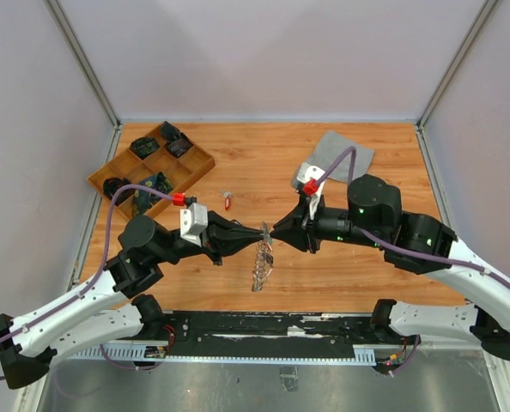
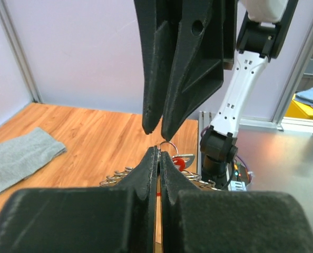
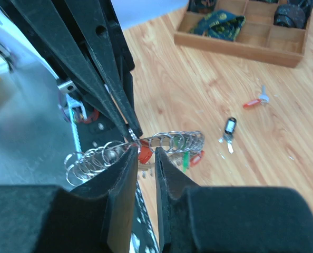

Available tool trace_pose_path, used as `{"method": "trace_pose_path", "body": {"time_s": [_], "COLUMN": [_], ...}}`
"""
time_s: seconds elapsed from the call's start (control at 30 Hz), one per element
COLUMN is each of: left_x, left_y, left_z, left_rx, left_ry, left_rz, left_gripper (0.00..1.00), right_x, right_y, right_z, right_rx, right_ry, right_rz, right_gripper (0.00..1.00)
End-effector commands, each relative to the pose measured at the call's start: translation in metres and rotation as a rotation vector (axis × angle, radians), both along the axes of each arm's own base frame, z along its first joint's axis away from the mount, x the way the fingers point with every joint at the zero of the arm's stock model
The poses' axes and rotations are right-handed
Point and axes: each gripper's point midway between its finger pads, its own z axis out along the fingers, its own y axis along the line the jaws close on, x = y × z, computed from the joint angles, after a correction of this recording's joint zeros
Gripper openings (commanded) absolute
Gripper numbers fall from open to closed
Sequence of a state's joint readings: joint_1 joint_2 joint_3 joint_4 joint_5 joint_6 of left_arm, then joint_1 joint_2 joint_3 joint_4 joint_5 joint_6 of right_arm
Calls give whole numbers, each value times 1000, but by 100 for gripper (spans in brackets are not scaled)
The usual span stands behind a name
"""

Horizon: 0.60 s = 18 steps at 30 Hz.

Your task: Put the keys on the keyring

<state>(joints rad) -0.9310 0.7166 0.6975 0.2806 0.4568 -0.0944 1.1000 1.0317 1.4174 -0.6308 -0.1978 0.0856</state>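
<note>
The keyring [image 1: 262, 264] hangs over the table between the two gripper tips, its rim strung with many small silver rings [image 3: 173, 141]. My left gripper [image 1: 262, 233] is shut on one small ring at the keyring's rim [image 2: 166, 144]. My right gripper [image 1: 278, 232] faces it tip to tip with its jaws a narrow gap apart and nothing pinched between them; one fingertip [image 3: 131, 153] touches the ring wire. Keys with a red tag [image 3: 144, 153], a green tag [image 3: 186, 161] and another red tag [image 3: 198, 156] hang from the keyring. Loose on the table lie a red-tag key [image 1: 227, 201], also in the right wrist view [image 3: 254, 101], and a black-tag key [image 3: 229, 129].
A wooden compartment tray [image 1: 103, 174] with dark items stands at the back left; it also shows in the right wrist view [image 3: 241, 42]. A grey cloth square [image 1: 339, 154] lies at the back right, and shows in the left wrist view [image 2: 19, 158]. Grey walls enclose the table.
</note>
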Motion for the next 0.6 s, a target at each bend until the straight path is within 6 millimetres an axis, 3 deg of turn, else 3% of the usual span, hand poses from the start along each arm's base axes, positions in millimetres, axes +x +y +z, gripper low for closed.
{"method": "trace_pose_path", "body": {"time_s": [0.0, 0.1, 0.2, 0.57], "left_x": [-1, 2, 4, 8], "left_y": [13, 16, 18, 21], "left_z": [34, 34, 34, 37], "left_rx": [-136, -145, -151, -160], "left_ry": [-51, -50, -48, -55], "left_rz": [44, 65, 84, 113], "left_gripper": [1, 1, 1, 1], "right_x": [-8, -6, 2, 4], "right_y": [16, 10, 6, 17], "right_z": [65, 67, 57, 31], "right_rx": [420, 516, 541, 489], "right_ry": [93, 163, 248, 377], "right_rz": [-18, -74, -157, -198], "right_gripper": [20, 22, 23, 23]}}
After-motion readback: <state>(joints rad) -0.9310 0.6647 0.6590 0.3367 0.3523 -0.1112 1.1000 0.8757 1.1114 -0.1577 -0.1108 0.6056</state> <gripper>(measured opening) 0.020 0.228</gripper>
